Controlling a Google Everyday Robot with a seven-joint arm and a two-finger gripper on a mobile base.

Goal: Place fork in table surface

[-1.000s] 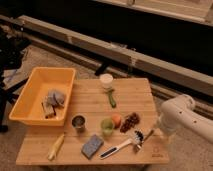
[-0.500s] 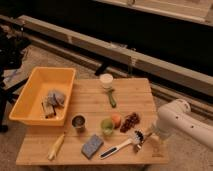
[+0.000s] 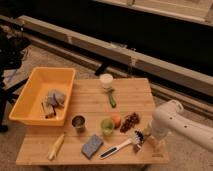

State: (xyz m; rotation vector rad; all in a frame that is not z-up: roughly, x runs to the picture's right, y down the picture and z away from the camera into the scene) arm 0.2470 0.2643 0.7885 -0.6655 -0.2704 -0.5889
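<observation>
Swinging in from 3 o'clock, my arm is reaching lower over the tabletop (image 3: 135, 95) at its 4 o'clock corner. My gripper (image 3: 151, 144) is hanging just beside the brush (image 3: 120, 147); I cannot tell whether it is open or closed. I am not seeing the fork, so I'm judging the placing unfinished.

We see a table surface (image 3: 135, 95) of pale, matt wooden planks, a smooth yellow plastic tub (image 3: 30, 107), a dull metal cup (image 3: 78, 122), and the glossy white shell of the arm (image 3: 172, 117), its gripper (image 3: 151, 142) low over the table's near right corner.
</observation>
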